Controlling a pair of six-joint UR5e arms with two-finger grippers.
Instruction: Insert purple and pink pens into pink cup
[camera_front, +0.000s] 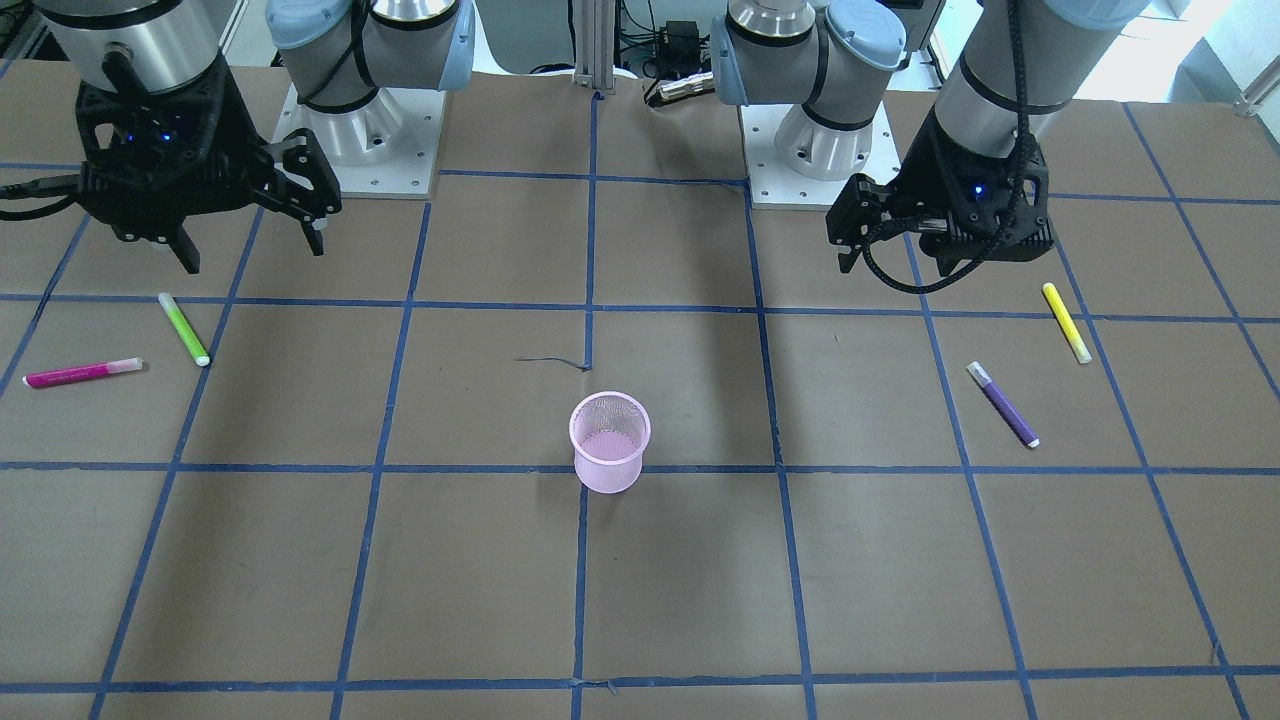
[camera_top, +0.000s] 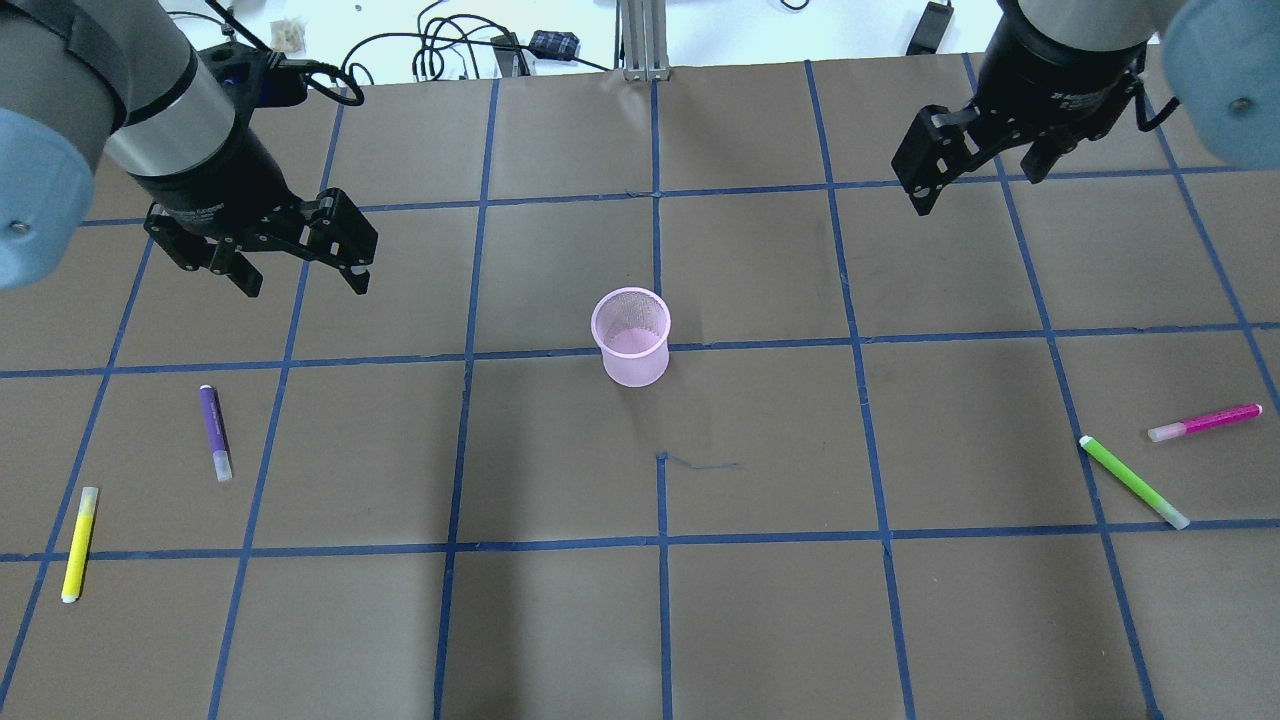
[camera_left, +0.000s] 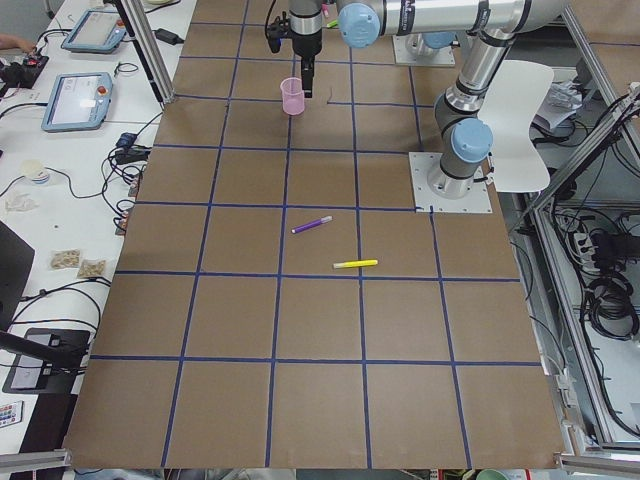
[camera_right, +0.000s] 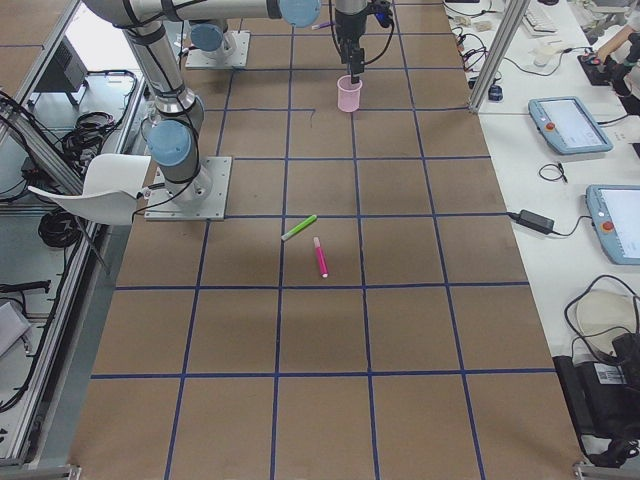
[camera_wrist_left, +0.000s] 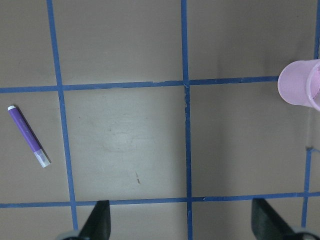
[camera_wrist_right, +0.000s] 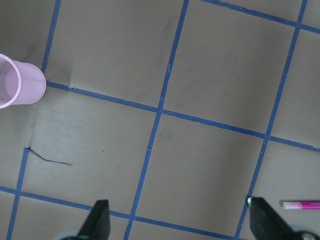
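Observation:
The pink mesh cup stands upright and empty at the table's middle. The purple pen lies flat on the left side, below my left gripper, which is open and empty above the table. It also shows in the left wrist view with the cup at the right edge. The pink pen lies flat at the far right, well short of my right gripper, which is open and empty. The right wrist view shows the pink pen and the cup.
A yellow pen lies near the left edge, beyond the purple one. A green pen lies beside the pink pen. The brown table cover has a blue tape grid. Cables and gear sit past the far edge.

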